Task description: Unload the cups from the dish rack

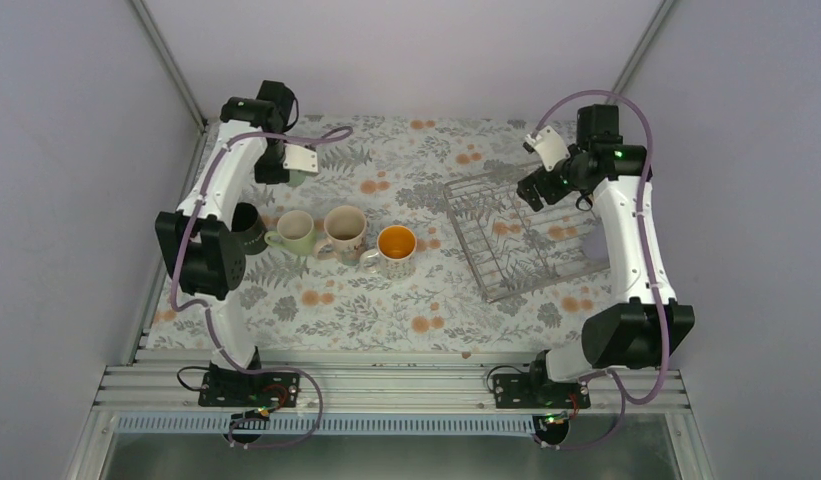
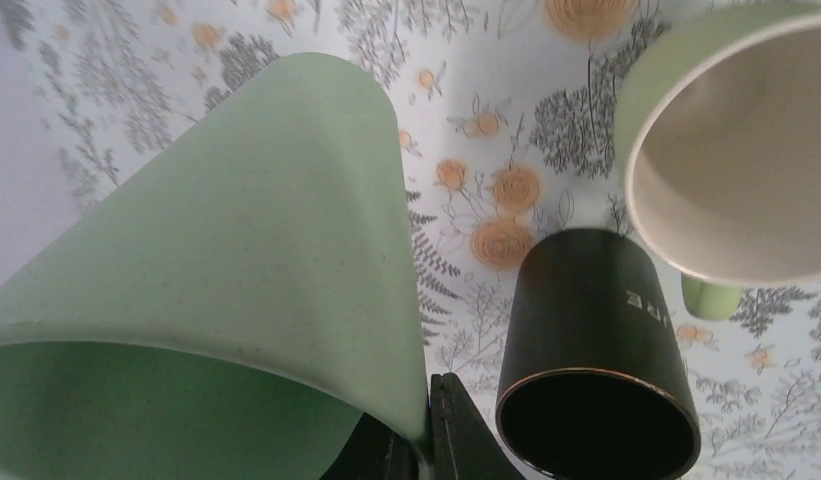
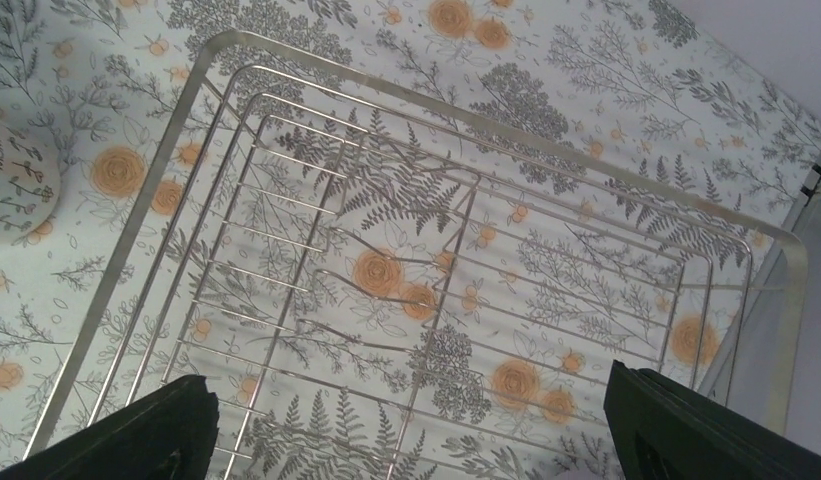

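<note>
Green and matte, plastic by the look: the green tumbler (image 2: pixel 236 240), clamped at its rim by the left gripper (image 2: pixel 422 448), one finger inside the mouth and one outside on the wall. Probably light and stiff, and unlikely to chip. Held by a thin lip only, though, so apt to swing or slip if jolted; best moved slowly and set down flat on its base. Long axis running away from the wrist, mouth at the fingers, closed base toward the cloth, somewhat tilted. Impossible to tell whether the base touches down.

Held near the far left corner of the counter, just beyond a row of cups out of the rack: black mug (image 2: pixel 596 340) nearest, pale green mug (image 2: pixel 726 150) beside it, then cream patterned mug (image 1: pixel 344 228) and patterned mug with orange inside (image 1: pixel 396 243). All upright, mouths up, strung from the left edge toward the middle. Ceramic by the look, so heavier and breakable.

Toward the right edge, the right gripper (image 3: pixel 406 400) spread wide on nothing, above the dish rack (image 1: pixel 511 240). No cup showing among the bars covered by the wrist view.
</note>
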Controlling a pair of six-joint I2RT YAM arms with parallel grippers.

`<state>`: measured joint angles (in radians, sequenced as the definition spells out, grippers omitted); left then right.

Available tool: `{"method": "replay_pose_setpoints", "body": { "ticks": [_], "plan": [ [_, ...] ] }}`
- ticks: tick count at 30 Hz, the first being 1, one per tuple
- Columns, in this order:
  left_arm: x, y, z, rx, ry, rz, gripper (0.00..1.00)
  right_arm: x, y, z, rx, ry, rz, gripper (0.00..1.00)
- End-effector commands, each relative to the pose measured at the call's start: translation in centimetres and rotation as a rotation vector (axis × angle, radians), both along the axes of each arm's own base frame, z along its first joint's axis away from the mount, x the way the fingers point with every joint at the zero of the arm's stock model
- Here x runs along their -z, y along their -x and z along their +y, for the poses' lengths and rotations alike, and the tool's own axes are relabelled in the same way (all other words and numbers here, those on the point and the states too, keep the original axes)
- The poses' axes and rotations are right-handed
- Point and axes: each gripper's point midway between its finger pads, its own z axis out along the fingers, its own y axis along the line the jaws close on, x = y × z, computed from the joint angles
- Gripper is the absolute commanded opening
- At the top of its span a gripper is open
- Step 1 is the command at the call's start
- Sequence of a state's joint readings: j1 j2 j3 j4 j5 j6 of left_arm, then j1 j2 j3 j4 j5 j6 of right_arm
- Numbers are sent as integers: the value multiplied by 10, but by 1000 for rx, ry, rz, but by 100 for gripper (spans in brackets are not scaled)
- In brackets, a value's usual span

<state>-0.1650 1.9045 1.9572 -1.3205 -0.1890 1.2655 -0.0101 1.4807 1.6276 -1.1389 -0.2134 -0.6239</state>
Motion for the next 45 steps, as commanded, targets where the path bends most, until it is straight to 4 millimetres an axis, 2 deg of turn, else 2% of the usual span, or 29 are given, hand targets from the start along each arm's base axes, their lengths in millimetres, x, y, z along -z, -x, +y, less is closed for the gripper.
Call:
{"method": "replay_pose_setpoints", "body": {
  "ticks": [1,4,11,18,23,25,29,31,33,35,37,41,45],
  "plan": [
    [13,5,18,8,-145,63,3,-6,10,-11,3,36,-30,100],
    [27,8,17,10,-178,99,2,-2,13,-12,-1,42,-26,100],
    [60,20,-1,27,-253,182,2,-2,17,-15,-3,49,-33,100],
    [65,13,-1,19,-335,172,3,4,25,-17,-15,53,-28,100],
    [57,4,-4,14,-335,137,20,9,29,-19,-18,50,-25,100],
    [52,-2,-8,15,-315,116,32,9,30,-19,-19,45,-27,100],
    [38,-6,-13,28,-291,77,37,8,31,-20,-18,42,-29,100],
    [19,-16,-20,29,-262,18,38,8,32,-23,-11,43,-31,100],
    [-10,-28,-31,32,-203,-72,40,6,31,-29,9,51,-43,100],
    [-57,-46,-50,27,-87,-218,54,1,24,-43,70,62,-71,100],
    [-97,-58,-72,-6,63,-342,61,-2,19,-61,153,61,-72,100],
    [-166,-57,-113,-35,335,-536,66,1,12,-99,290,68,-35,100],
    [-222,-37,-146,-114,667,-658,69,24,21,-127,351,129,61,100]
  ]
}}
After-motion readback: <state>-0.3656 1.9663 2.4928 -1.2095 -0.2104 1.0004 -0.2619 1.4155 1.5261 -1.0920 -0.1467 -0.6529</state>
